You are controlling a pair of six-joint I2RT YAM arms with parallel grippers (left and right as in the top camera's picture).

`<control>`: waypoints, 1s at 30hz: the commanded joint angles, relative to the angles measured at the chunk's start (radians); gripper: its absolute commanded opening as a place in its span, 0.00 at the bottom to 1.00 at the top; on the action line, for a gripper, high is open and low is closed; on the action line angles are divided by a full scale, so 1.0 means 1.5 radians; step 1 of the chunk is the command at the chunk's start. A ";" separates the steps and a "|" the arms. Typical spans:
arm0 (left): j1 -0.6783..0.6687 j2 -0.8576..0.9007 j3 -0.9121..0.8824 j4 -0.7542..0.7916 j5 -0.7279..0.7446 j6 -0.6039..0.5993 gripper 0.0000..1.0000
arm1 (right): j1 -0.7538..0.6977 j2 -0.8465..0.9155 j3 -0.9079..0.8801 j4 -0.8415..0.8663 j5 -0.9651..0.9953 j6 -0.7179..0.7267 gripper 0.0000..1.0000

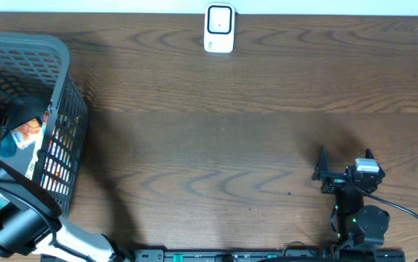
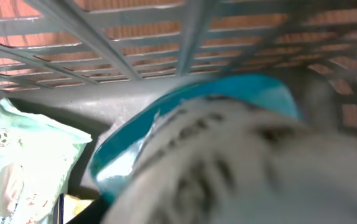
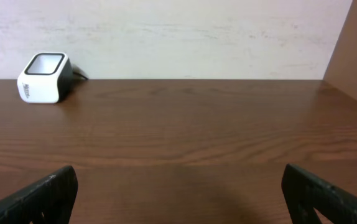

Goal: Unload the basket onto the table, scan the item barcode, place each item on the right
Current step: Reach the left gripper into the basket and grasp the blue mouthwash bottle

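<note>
Claw at right [image 3: 178, 175] wide open above table [image 3: 178, 118]

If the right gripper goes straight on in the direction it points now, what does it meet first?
Nothing near: the right gripper, fingers open, looks out over the table. The white scanner stands left of that line, so probably the pale wall comes first; depth is unclear.

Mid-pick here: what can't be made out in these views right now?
Left claw: overhead, down in the basket; open, shut or gripping, unclear.
Teal item: left wrist, blurred, too close; no barcode visible.
Mint packet: left wrist, cut by the frame edge; print unreadable.
Scanner: small overhead; its window detail is lost.
</note>
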 commanded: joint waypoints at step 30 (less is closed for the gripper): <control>-0.045 -0.115 -0.037 0.135 -0.070 0.339 0.85 | -0.005 0.000 -0.001 -0.003 -0.002 -0.005 0.99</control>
